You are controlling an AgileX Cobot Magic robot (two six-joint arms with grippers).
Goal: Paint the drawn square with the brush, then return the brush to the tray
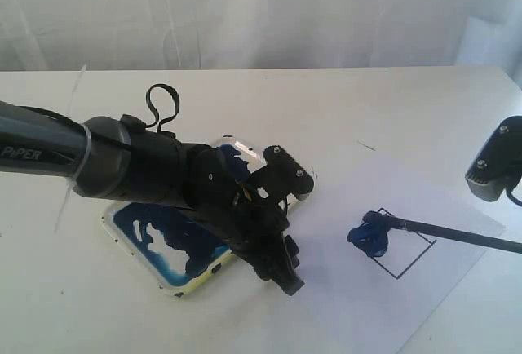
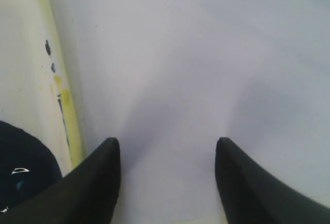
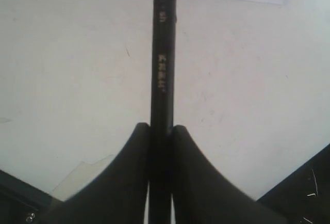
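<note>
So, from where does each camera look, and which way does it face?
Exterior: above the table, looking down at tray, square, brush; left arm shows.
Left wrist: on that arm, facing paper past its open left gripper.
Right wrist: looks along the brush held by the right gripper.
Shared: exterior and left wrist both show the tray.

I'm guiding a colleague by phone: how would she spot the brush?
On the right of the exterior view lies a white paper sheet bearing the drawn square. The brush is the thin black stick reaching in from the right, blue tip on the square's corner, far slimmer than the bulky black arm.
</note>
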